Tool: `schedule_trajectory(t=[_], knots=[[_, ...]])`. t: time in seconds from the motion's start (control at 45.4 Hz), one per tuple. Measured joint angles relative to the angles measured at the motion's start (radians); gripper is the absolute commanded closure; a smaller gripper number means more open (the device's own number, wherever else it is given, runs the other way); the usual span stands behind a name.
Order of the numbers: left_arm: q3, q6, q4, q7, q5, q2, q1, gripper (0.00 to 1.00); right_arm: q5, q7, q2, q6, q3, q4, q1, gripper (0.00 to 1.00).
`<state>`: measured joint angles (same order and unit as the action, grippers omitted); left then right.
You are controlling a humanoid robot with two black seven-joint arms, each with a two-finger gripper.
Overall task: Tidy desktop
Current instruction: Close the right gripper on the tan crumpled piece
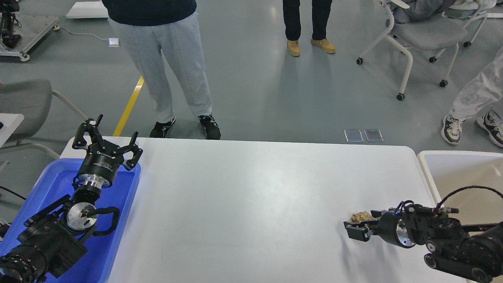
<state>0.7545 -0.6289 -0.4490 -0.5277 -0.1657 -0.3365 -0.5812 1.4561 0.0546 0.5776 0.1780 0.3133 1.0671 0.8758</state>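
The desktop (251,204) is a large white tabletop with rounded corners. A small crumpled tan paper wad (362,216) lies at its right side. My right gripper (360,225) is low over the desktop and open, with its fingers just at the wad's edge. My left gripper (109,138) is open and empty. It points up and away above the far end of the blue tray (126,196), at the desktop's left edge.
A beige-white bin (428,173) stands just past the desktop's right edge. A person in grey trousers (173,70) stands at the far edge, and another person (308,23) is farther back. Wheeled chairs (416,35) are at the back right.
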Motion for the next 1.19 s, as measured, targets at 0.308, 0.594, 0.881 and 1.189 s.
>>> schedule_trajectory(t=[0.308,0.594,0.881,1.189], knots=[[0.000,0.000,0.000,0.000,0.000,0.000,0.000,0.00,0.004,0.006,-0.012,0.002,0.001,-0.027,-0.011,0.01],[0.000,0.000,0.000,0.000,0.000,0.000,0.000,0.00,0.005,0.016,-0.020,0.004,0.001,-0.043,-0.017,0.05],[0.000,0.000,0.000,0.000,0.000,0.000,0.000,0.00,0.008,0.036,-0.031,0.007,0.011,-0.066,-0.019,0.56],[0.000,0.000,0.000,0.000,0.000,0.000,0.000,0.00,0.008,0.045,-0.037,0.007,0.020,-0.086,-0.015,1.00]])
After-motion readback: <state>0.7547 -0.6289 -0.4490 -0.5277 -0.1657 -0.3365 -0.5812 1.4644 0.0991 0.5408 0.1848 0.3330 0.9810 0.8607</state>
